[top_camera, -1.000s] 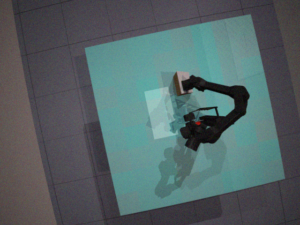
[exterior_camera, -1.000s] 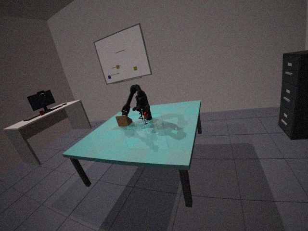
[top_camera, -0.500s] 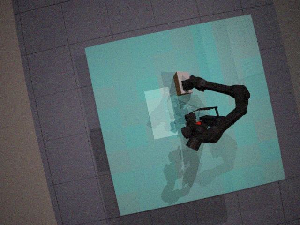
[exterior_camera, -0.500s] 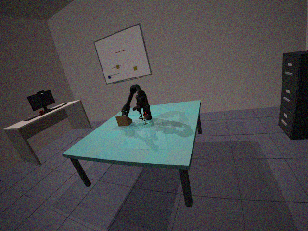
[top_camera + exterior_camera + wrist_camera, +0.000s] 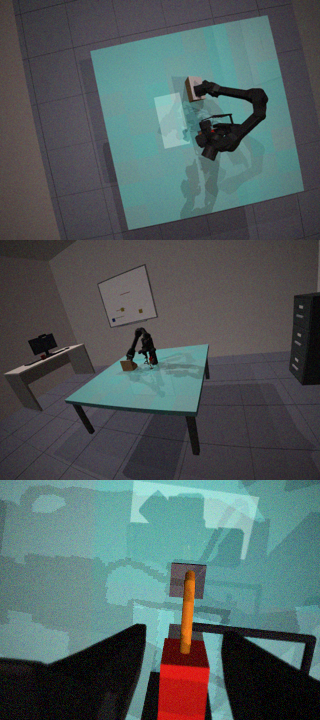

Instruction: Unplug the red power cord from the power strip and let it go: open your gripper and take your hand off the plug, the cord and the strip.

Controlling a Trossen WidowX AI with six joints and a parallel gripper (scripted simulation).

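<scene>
Your gripper (image 5: 183,629) is standing apart now: in the wrist view there's a strip of daylight on either side of the red plug (image 5: 183,680), so neither finger is pinching it. The plug sits between them, its orange cord (image 5: 187,610) pointing to 12 o'clock. I'd call that still plugged in. Past the cord tip, also at 12 o'clock, you've got a dark square (image 5: 188,580) on the table (image 5: 129,77), likely a socket, though I can't be sure. A thin black bar (image 5: 260,632) crosses at 3 o'clock. From the top, the pale panel (image 5: 170,121) lies at 9 o'clock and the tan box (image 5: 192,89) at 11. You'll want to back off next.
</scene>
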